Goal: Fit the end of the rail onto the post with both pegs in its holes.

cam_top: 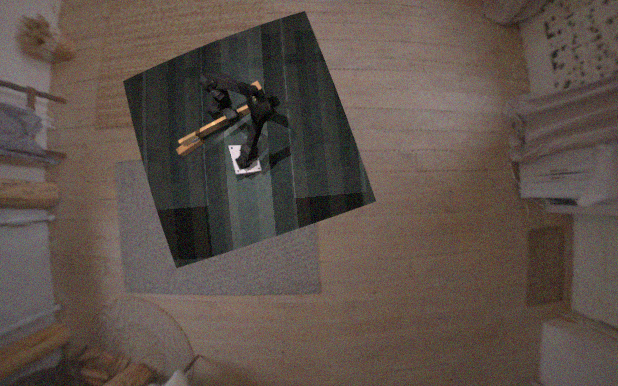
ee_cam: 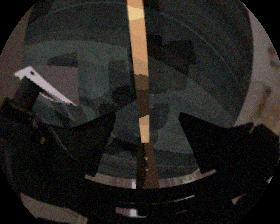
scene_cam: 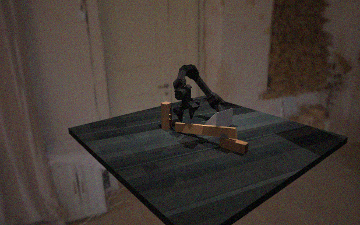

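Note:
The rail slopes down from the bracket on the footboard block. Its near end is low at the table, in front of the upright post. The pegs stick out toward the rail, with a gap between post and rail end. My gripper is open and empty. It points down just above the rail's near part, and the rail runs between its fingers in the wrist view. The holes in the rail end are not visible.
The arm's white base plate and a pale upright panel are beside the rail. The arm reaches over the rail near the post. The dark striped table carries all of these.

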Controlling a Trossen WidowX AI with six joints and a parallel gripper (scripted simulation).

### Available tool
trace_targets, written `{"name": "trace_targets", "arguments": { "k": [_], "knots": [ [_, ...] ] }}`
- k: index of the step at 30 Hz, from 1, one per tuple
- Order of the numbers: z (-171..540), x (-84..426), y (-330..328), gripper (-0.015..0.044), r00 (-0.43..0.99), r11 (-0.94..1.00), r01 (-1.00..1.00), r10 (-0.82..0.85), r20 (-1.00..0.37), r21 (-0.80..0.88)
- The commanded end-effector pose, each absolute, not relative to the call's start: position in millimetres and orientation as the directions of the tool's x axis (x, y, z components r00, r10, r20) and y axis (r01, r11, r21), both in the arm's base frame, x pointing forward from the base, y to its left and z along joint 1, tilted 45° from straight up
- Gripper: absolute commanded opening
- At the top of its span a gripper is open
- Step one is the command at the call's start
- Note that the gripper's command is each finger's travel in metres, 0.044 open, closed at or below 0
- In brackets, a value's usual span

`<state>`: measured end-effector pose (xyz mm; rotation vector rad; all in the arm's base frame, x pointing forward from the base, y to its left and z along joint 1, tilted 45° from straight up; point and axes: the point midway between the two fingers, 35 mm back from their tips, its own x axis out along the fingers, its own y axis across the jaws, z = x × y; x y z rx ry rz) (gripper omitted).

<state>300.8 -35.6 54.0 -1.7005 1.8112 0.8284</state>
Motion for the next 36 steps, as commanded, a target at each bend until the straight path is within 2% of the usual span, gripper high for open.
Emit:
{"name": "trace_targets", "arguments": {
  "k": [1, 36],
  "knots": [
    [56, 296, -41, 0.044, -0.101, -0.016, -0.988, -0.698, -0.709, 0.156],
    [23, 293, -73, 0.044, -0.1, -0.016, -0.988, -0.698, -0.709, 0.155]
  ]
}}
